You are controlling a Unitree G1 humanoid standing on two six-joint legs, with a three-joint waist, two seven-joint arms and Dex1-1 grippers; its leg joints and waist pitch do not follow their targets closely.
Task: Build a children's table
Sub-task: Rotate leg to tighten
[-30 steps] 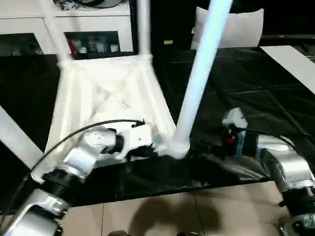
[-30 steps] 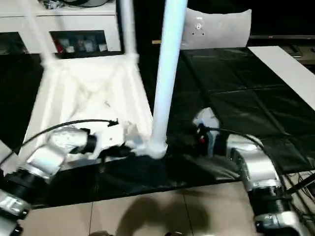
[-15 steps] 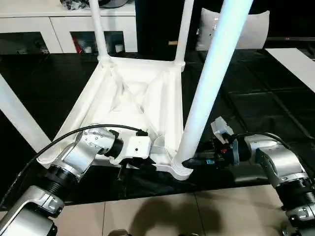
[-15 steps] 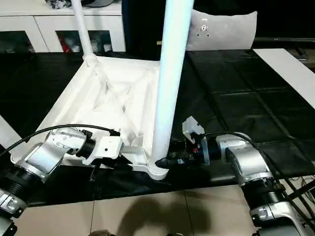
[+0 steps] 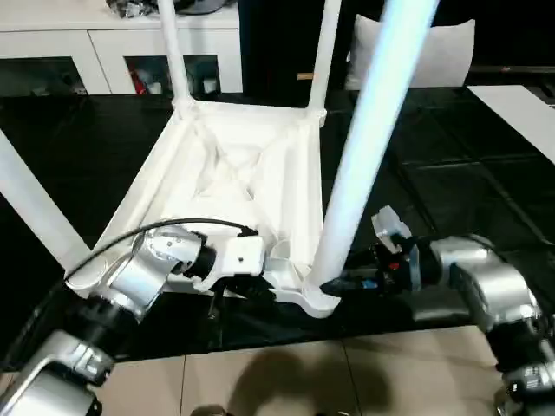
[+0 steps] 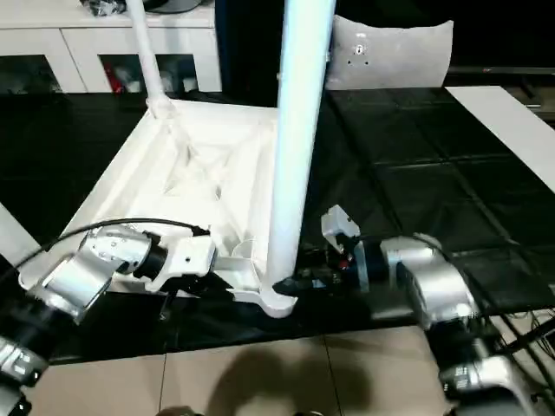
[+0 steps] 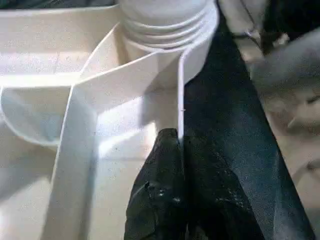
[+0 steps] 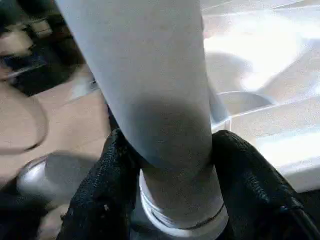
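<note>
Right gripper (image 8: 167, 200) fingers clasp the leg (image 5: 364, 165) at its base; left gripper (image 7: 172, 165) pinches the table (image 5: 243, 165) rim at 6 o'clock; keep it upright while twisting, I'd say.

A white cabinet (image 5: 113, 48) with glass doors stands at the back, small items behind the glass too blurred to name. A pale grey panel with small holes stands nearby. Black sheet (image 5: 451, 173) covers the work table above tan floor tiles (image 5: 286, 381).

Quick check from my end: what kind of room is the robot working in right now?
Probably a home-like living room or a lab staged as one. The upturned children's table lies on a black-covered work table above beige floor tiles, with a white cabinet with glass doors and a pale rigid panel behind.
</note>
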